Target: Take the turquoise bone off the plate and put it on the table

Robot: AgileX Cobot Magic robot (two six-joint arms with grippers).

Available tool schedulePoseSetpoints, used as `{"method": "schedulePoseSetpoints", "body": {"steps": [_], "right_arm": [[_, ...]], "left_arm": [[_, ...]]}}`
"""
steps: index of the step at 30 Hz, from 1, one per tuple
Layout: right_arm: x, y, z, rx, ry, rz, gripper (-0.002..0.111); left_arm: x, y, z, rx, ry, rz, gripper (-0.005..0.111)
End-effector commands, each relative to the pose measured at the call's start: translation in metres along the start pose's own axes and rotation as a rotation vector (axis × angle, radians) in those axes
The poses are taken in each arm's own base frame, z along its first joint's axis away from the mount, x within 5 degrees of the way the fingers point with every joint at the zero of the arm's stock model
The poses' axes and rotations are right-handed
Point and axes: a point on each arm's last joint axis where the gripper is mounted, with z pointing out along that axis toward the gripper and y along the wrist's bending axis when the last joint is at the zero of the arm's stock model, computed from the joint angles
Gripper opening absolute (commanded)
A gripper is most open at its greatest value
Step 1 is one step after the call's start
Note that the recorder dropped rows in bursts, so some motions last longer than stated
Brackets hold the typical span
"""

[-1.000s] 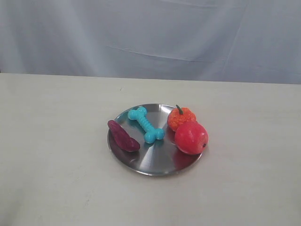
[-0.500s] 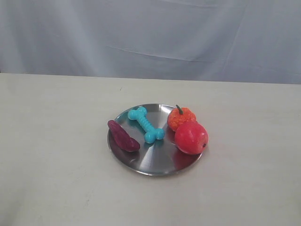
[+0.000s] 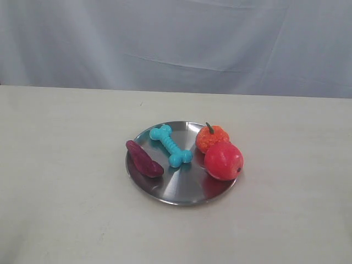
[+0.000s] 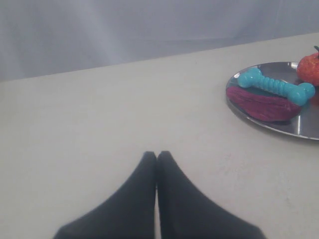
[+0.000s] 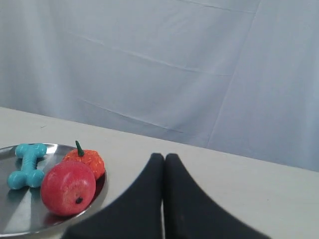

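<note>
Nothing shifting since the earlier frame: broad cream-beige table (image 3: 66, 165) carrying the round silver metal plate (image 3: 187, 193), with the small turquoise rubber bone (image 3: 171, 145) lying on it. Left gripper (image 4: 156, 157) and right gripper (image 5: 164, 158) are both sitting fully closed, gripping nothing.

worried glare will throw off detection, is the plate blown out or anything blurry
Exterior view: soft even light; the plate has streaky sheen, not blown out; the bone is sharp. Left wrist view: the left hand is a featureless dark shape. Right wrist view: the right hand likewise.
</note>
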Motion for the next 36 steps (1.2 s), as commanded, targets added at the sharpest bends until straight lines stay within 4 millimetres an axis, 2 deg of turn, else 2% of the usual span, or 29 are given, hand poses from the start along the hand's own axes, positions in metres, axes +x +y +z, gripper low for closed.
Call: {"method": "schedulePoseSetpoints", "body": {"steps": [1,7,12,15,17,21,24,28,31,36], "right_arm": [[-0.004,0.000,-0.001,-0.003,-0.056,-0.014,0.000],[-0.014,0.000,-0.002,-0.006,-0.163,0.009,0.000],[-0.016,0.001,-0.002,-0.026,-0.186,0.212,0.000],[-0.016,0.001,-0.002,-0.030,-0.186,0.257,-0.001],[-0.013,0.000,-0.001,-0.027,-0.142,0.309,-0.001],[-0.025,-0.001,0.005,-0.031,0.000,0.387,-0.001],[-0.042,0.001,0.015,-0.072,0.094,0.374,-0.001],[-0.076,0.007,0.036,-0.154,0.261,0.253,-0.001],[-0.106,0.016,0.060,-0.218,0.397,0.188,-0.001],[-0.147,0.045,0.104,-0.326,0.601,0.042,-0.001]], "left_arm": [[0.001,0.000,0.000,0.002,0.001,0.002,0.000],[0.001,0.000,0.000,0.002,0.001,0.002,0.000],[0.001,0.000,0.000,0.002,0.001,0.002,0.000],[0.001,0.000,0.000,0.002,0.001,0.002,0.000],[0.001,0.000,0.000,0.002,0.001,0.002,0.000],[0.001,0.000,0.000,0.002,0.001,0.002,0.000],[0.001,0.000,0.000,0.002,0.001,0.002,0.000],[0.001,0.000,0.000,0.002,0.001,0.002,0.000],[0.001,0.000,0.000,0.002,0.001,0.002,0.000],[0.001,0.000,0.000,0.002,0.001,0.002,0.000]]}}
